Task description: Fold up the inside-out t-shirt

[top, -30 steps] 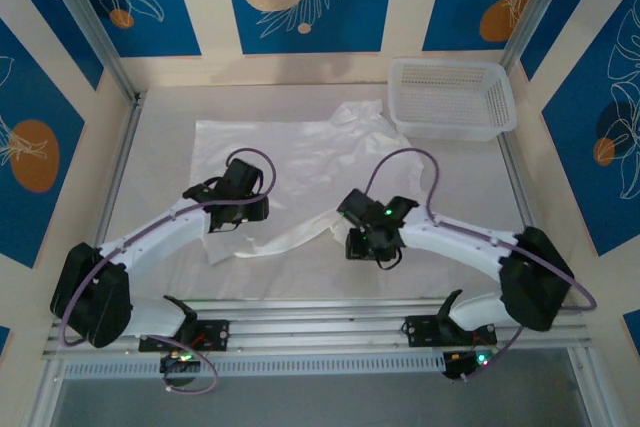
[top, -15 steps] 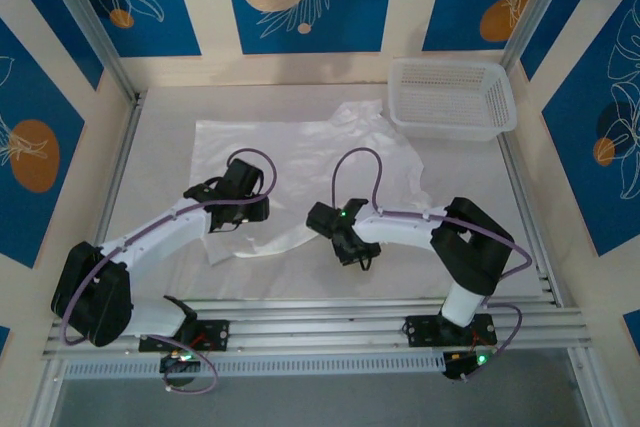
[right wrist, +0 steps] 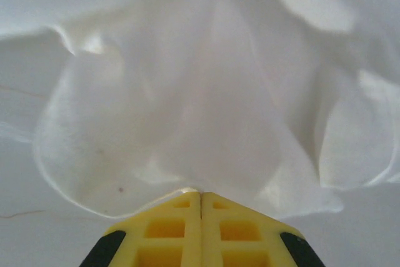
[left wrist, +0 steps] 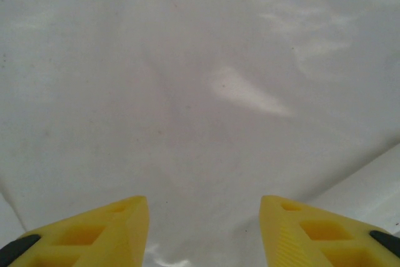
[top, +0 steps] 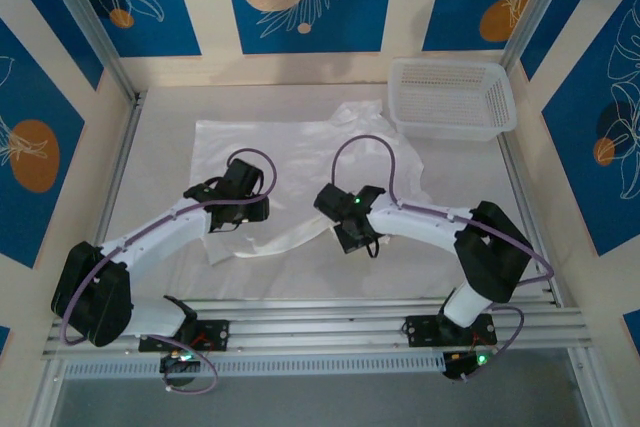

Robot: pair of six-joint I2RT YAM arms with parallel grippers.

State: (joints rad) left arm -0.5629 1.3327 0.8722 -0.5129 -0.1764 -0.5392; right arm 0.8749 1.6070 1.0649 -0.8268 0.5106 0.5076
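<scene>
Right gripper (right wrist: pixel 200 193) pinching shut on rumpled fold of thin white cloth t-shirt (top: pixel 290 147) — likely for dragging it over; left gripper (left wrist: pixel 203 207) hanging open above flat cloth — perhaps readying to steady it.

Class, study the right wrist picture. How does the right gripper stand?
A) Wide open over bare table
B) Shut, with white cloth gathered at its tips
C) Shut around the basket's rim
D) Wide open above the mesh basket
B: in the right wrist view the right gripper has its yellow jaws pressed together, and the t-shirt bunches up from their tips.
</scene>
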